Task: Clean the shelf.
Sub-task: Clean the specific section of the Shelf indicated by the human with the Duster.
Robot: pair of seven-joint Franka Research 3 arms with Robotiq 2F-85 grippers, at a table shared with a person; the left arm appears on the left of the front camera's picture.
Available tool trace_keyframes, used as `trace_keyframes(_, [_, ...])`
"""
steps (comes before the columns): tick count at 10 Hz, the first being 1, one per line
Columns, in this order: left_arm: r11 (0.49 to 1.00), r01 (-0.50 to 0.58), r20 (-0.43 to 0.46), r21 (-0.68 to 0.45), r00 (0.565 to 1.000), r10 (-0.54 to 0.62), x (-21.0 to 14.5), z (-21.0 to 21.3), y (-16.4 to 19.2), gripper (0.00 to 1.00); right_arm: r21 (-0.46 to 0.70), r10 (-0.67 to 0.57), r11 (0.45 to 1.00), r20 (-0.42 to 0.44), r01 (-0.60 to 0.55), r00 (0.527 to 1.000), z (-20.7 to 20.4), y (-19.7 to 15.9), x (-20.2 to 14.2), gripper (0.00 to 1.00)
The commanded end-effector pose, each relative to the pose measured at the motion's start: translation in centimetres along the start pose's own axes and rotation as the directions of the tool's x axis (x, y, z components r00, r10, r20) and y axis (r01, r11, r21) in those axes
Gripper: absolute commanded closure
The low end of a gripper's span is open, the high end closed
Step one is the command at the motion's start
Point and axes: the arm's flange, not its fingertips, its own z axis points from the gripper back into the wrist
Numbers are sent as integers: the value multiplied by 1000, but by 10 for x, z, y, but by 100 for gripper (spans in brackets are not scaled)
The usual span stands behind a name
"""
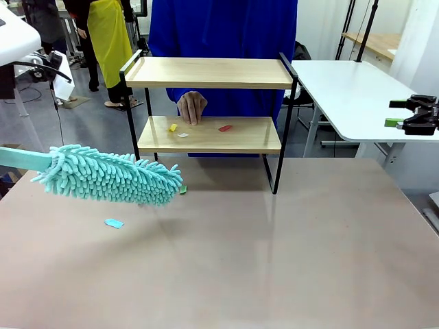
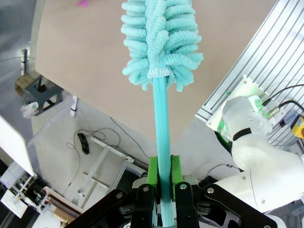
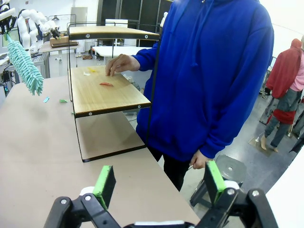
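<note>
The left end effector (image 2: 162, 172) is clamped tight on the thin handle of a fluffy teal microfibre duster (image 2: 161, 42). Its green pads pinch the handle low, so the whole head stands clear ahead of the fingers, free to sweep. In the front view the head hangs over the beige table (image 1: 288, 260) at about nine o'clock, its tip aimed toward three o'clock, short of the shelf and below its lower board. The shelf (image 1: 209, 72), a small two-tier rack of light wooden boards in a thin black metal frame, stands at the table's twelve o'clock edge. On its lower board lie a yellow scrap (image 1: 173, 127), a white scrap (image 1: 182, 135) and a red scrap (image 1: 225, 128). A person's hand (image 1: 192, 106) rests fingertips-down just beside the yellow one. The slot between the boards opens toward the robot, bounded by black legs at each end and the top board above, so the duster probably needs lifting and a level entry that keeps clear of that hand. The right end effector (image 3: 159, 183) stands wide open and empty, far out at three o'clock, leaving the table's middle free.
</note>
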Motion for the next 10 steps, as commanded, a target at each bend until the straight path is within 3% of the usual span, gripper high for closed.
trace_keyframes(1, [1000,-11,12,9,1000,11,-1,0,1,87,1,3,1000,1,-3,1000,-1,1,2,0])
trace_keyframes(2, [1000,0,0,0,1000,0,0,0,0,87,1,3,1000,1,-3,1000,-1,1,2,0])
trace_keyframes(3, [997,-15,68,-77,997,20,16,5,-4,87,1,3,1000,1,-3,1000,-1,1,2,0])
trace_keyframes(6, [982,-61,156,-181,984,90,54,30,-30,87,1,3,1000,1,-3,1000,-1,1,2,0])
trace_keyframes(9, [911,-264,154,-316,934,324,90,70,-69,87,1,3,1000,1,-3,1000,-1,1,2,0])
trace_keyframes(10, [899,-258,175,-353,926,335,99,75,-78,87,1,3,1000,1,-3,1000,-1,1,2,0])
